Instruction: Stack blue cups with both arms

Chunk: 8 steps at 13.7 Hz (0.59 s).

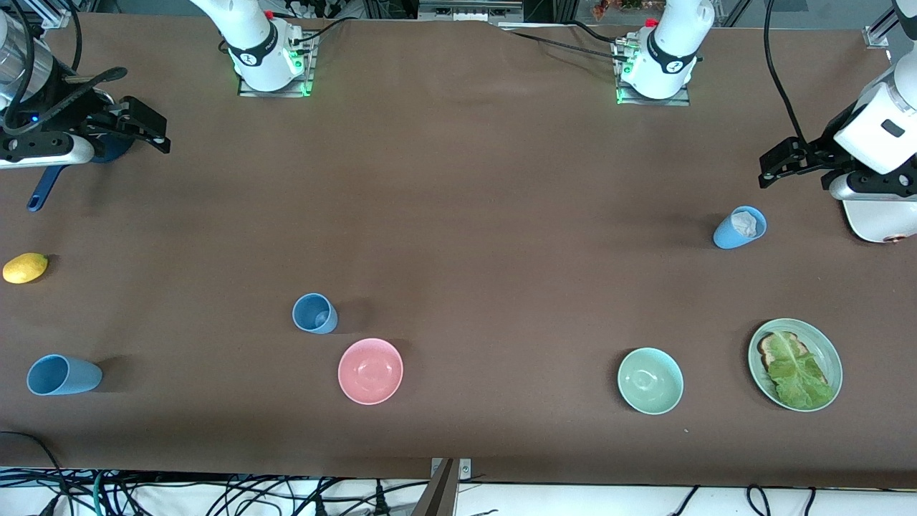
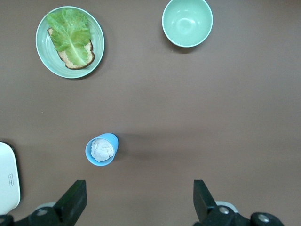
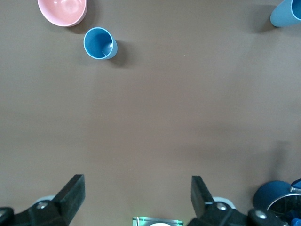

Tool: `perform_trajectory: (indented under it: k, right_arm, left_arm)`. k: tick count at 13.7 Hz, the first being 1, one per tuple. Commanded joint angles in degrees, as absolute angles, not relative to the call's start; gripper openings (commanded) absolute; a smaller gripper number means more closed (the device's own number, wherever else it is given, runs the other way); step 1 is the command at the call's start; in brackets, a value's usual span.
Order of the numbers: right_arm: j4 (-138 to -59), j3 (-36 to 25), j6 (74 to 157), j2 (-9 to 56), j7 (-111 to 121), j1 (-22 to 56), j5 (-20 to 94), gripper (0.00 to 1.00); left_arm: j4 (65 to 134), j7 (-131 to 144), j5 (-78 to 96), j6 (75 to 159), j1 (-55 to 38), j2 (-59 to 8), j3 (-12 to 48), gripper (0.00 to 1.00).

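Blue cups stood well apart on the table: one [image 1: 315, 314] beside the pink bowl [image 1: 370, 370], one [image 1: 63, 375] nearer the right arm's end, one [image 1: 739, 228] under the released left gripper [image 1: 781, 163]; the right gripper [image 1: 147, 129] hung released too.

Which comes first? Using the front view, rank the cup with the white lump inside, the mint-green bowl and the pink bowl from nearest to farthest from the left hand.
From the left hand, open above the table's left-arm end:
1. Cup with the white lump, just below the hand in that view.
2. Mint-green bowl, nearer the front camera, beside the lettuce plate.
3. Pink bowl, toward the right arm's end.
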<state>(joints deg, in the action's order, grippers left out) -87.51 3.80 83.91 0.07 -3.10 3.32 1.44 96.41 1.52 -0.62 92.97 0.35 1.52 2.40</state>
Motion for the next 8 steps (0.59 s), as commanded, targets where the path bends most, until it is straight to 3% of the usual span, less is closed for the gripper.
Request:
perform_trajectory:
  k: [1,8]
  right_arm:
    - [-86.7,4.0,83.5,-0.4,-4.1,3.4,1.0,1.0]
    - [-87.0,4.4,83.6,-0.7,-4.1,3.4,1.0,1.0]
  left_arm:
    - [94.4,0.7,-1.2,91.5,0.5,0.5,2.6,1.0]
    - [94.4,0.2,-1.2,91.3,1.0,0.2,2.6,1.0]
